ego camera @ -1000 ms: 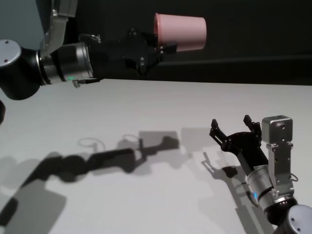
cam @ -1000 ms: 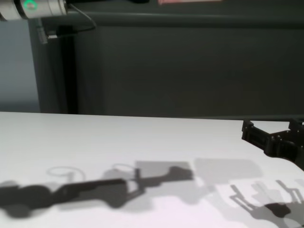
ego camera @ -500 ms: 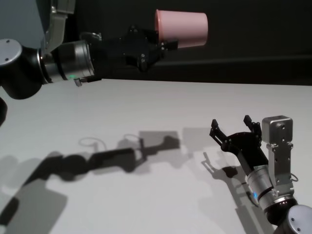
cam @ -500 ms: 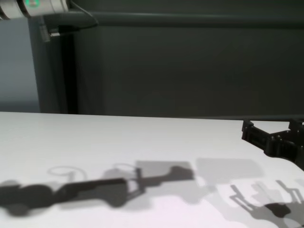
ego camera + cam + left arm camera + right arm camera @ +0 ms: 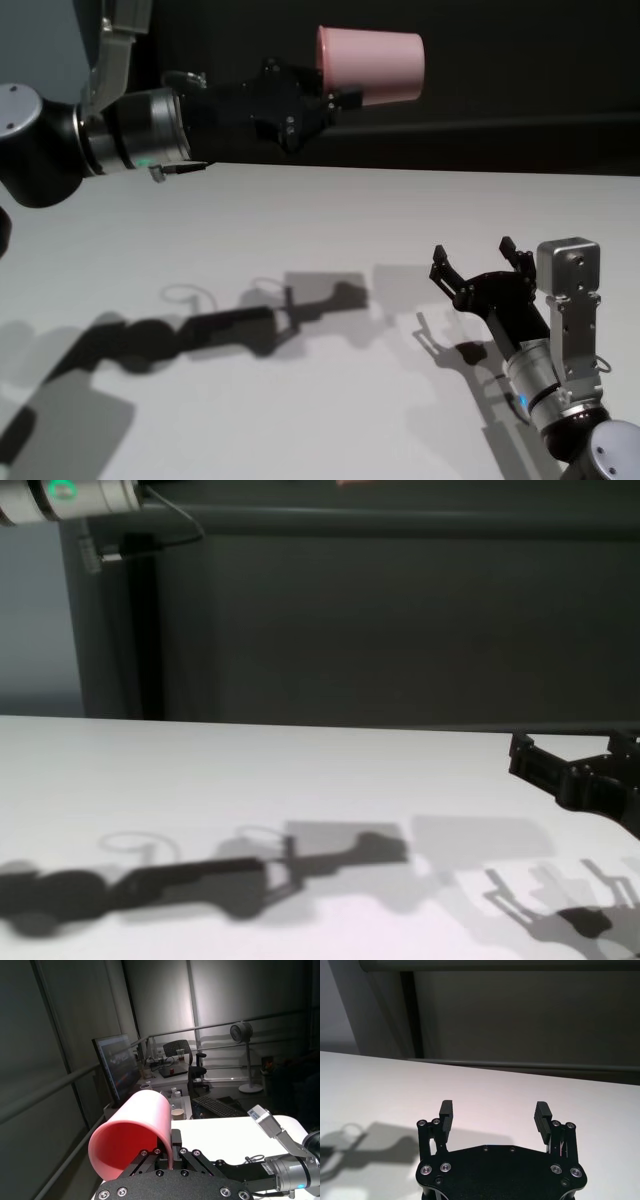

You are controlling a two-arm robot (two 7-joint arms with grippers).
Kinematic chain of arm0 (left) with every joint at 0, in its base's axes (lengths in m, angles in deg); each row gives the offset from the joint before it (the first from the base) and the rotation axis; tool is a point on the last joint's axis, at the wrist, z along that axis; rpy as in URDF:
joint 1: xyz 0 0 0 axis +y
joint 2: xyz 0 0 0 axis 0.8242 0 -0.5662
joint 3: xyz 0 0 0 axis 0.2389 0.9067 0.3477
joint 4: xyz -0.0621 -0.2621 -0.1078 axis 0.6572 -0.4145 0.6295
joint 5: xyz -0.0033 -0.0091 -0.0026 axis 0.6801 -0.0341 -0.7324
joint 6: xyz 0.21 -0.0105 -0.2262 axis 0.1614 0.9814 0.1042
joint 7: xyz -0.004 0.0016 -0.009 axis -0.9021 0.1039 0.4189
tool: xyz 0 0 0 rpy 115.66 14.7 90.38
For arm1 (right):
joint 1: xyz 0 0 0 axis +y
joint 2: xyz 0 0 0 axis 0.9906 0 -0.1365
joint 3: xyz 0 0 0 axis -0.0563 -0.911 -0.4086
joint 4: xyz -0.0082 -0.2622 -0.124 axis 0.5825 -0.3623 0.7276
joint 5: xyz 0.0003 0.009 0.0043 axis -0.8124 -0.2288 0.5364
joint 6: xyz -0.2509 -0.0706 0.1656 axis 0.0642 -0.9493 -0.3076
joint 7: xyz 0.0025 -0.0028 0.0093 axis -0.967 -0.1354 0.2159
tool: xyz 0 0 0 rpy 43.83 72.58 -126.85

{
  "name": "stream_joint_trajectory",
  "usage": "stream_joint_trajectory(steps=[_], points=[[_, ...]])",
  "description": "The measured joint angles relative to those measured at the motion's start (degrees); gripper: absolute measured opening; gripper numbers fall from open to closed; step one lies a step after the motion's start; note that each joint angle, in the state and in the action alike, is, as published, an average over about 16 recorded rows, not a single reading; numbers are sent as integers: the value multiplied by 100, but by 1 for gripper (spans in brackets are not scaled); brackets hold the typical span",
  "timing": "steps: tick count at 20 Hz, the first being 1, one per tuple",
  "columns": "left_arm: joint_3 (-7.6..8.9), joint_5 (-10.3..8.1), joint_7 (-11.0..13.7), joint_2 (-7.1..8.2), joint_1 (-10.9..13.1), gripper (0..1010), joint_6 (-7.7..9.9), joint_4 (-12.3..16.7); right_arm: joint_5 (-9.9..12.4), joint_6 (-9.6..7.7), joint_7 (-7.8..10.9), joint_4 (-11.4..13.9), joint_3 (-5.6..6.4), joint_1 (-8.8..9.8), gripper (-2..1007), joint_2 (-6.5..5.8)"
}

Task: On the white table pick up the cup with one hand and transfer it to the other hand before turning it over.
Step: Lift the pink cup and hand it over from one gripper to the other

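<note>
At upper centre the left gripper (image 5: 335, 97) pinched the rim of the light, stiff pink cup (image 5: 372, 65); the right gripper (image 5: 478, 262), wide open low right above the desk (image 5: 300, 220), should take its bare wall.

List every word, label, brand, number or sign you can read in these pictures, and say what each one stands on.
None can be read.
The cup, the white table and both end effectors, left and right, show no print.
The monitor in the left wrist view shows coloured content, too small and blurred to read.
</note>
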Motion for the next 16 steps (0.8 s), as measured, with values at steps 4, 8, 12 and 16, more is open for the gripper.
stream_joint_trajectory(steps=[4,8,12,16], points=[[-5,-3,2,7,5,50,1,6,2,1,10,0,2,-6,1002,4],[-7,0,-2,6,5,50,1,7,93,36,77,1,49,-59,1002,70],[-7,3,-5,5,5,50,1,6,288,108,194,3,149,-159,1002,197],[-7,7,-7,4,5,50,1,6,546,204,362,2,287,-299,1002,361]])
